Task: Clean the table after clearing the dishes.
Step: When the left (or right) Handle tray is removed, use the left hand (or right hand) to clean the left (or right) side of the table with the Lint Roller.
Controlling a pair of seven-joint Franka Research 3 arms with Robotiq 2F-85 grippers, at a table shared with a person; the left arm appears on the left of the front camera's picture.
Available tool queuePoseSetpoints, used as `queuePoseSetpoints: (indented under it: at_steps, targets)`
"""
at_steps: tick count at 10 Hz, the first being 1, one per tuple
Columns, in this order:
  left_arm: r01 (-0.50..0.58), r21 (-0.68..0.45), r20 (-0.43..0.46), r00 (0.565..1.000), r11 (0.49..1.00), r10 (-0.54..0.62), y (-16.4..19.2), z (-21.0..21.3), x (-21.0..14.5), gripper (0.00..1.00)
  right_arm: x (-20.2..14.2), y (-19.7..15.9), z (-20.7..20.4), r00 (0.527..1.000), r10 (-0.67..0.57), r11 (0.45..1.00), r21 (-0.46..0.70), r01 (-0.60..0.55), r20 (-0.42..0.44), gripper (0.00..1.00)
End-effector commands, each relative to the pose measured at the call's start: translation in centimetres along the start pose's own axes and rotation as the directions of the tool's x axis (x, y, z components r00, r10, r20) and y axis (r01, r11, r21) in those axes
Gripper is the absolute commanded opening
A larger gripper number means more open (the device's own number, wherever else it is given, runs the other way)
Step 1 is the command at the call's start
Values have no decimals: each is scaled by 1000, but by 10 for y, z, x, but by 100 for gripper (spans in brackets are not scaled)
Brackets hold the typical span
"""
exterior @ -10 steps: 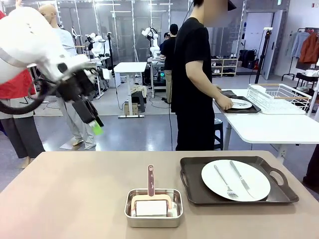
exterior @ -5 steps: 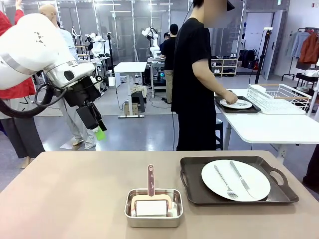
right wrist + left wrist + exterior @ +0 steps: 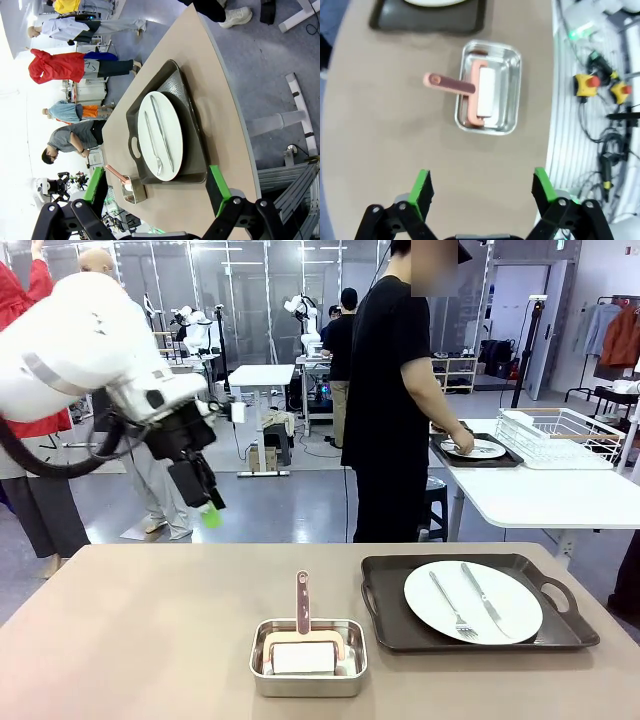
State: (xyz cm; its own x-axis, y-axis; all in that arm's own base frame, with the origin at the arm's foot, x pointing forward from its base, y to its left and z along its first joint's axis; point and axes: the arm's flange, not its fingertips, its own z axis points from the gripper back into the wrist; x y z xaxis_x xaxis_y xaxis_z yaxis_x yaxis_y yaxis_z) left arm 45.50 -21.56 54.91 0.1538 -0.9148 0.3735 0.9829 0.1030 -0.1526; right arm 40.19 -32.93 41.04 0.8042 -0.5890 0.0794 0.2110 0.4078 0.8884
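On the right of the beige table (image 3: 130, 630) a dark tray (image 3: 392, 625) holds a white plate (image 3: 500, 615) with a fork (image 3: 452, 608) and knife (image 3: 483, 597). A second plate (image 3: 482, 449) lies on a tray on the white table (image 3: 540, 498), with the person's hand (image 3: 458, 436) on it. My left gripper (image 3: 207, 506) hangs in the air above the table's far left edge. From its wrist, the left gripper (image 3: 482, 186) stands open over bare tabletop (image 3: 385, 140). My right gripper (image 3: 156, 182) is open, off to the side of the tray and facing it at a slant.
A small steel pan (image 3: 307, 657) with a pink-handled roller (image 3: 302, 602) sits at the table's front middle, also below my left wrist as the pan (image 3: 488, 87). A white wire rack (image 3: 560, 435) stands on the white table. A person in black (image 3: 385, 390) stands at the far side.
My left arm has swung right and a little lower, toward the table. The person's hand has shifted over the plate on the white table.
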Motion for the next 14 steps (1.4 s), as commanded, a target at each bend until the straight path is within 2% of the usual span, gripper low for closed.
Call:
queuePoseSetpoints:
  at_steps: [1,3,4,6,7,11,12,14]
  targets:
    - [48,0,-134,990,999,-48,33,-16,49,100,0,2,1,1000,2,1000,3,-2,3,100]
    - [77,-44,-203,976,996,-84,59,-51,92,100,0,2,1,1000,2,1000,3,-2,3,100]
    - [107,-66,-207,971,992,-119,68,-70,107,100,0,2,1,1000,2,1000,3,-2,3,100]
    - [92,-84,-299,947,992,-114,84,-108,127,100,0,2,1,1000,2,1000,3,-2,3,100]
    - [101,-95,-307,943,990,-126,90,-120,134,100,0,2,1,1000,2,1000,3,-2,3,100]
    - [28,-171,-343,935,985,-86,117,-154,129,100,0,2,1,1000,2,1000,3,-2,3,100]
    - [2,-209,-381,921,978,-83,120,-164,127,100,0,2,1,1000,2,1000,3,-2,3,100]
    - [-7,-243,-386,918,970,-90,122,-178,117,100,0,2,1,1000,2,1000,3,-2,3,100]
